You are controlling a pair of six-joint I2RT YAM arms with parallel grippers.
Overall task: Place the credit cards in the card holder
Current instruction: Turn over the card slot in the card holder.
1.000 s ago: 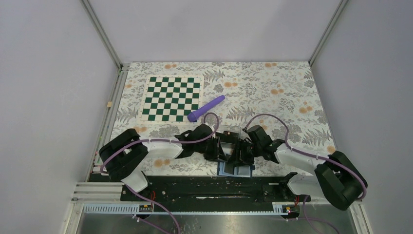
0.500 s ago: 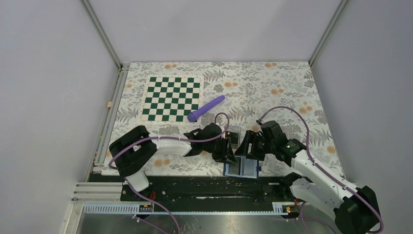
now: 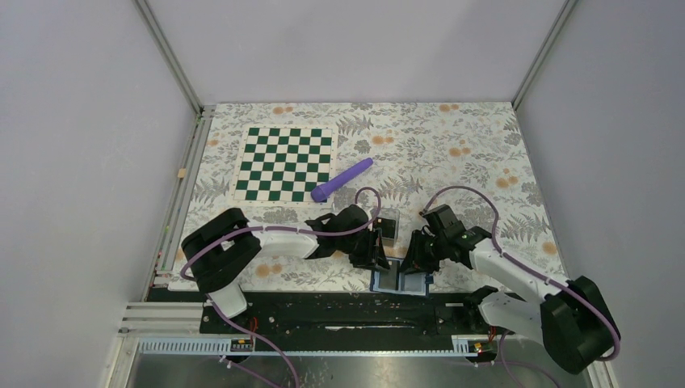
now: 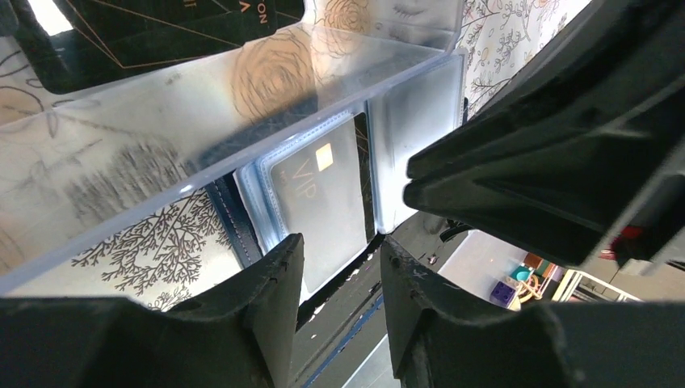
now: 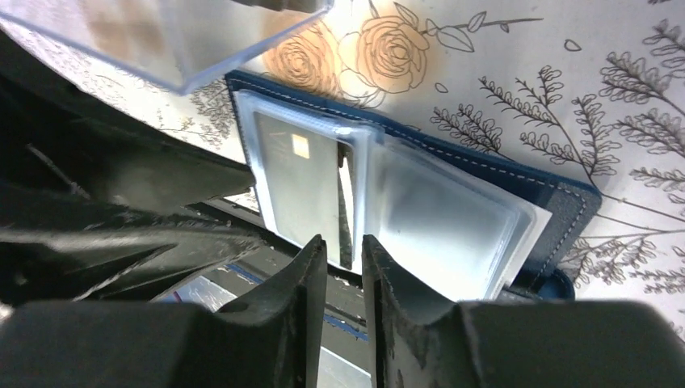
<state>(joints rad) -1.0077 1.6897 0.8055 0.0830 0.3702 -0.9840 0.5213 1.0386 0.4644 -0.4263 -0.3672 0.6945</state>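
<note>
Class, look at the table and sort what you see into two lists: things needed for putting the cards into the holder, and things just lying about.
For the job:
- card holder, lying open
- VIP card, already in a pocket
- dark cards
- clear tray beside them

Lying about:
- chessboard
- purple cylinder

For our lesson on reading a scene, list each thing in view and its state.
card holder: open, lying flat
card: tucked in a holder pocket
clear tray: standing on the table
purple cylinder: lying on its side
left gripper: fingers apart, holding nothing
right gripper: fingers nearly closed, grip unclear
</note>
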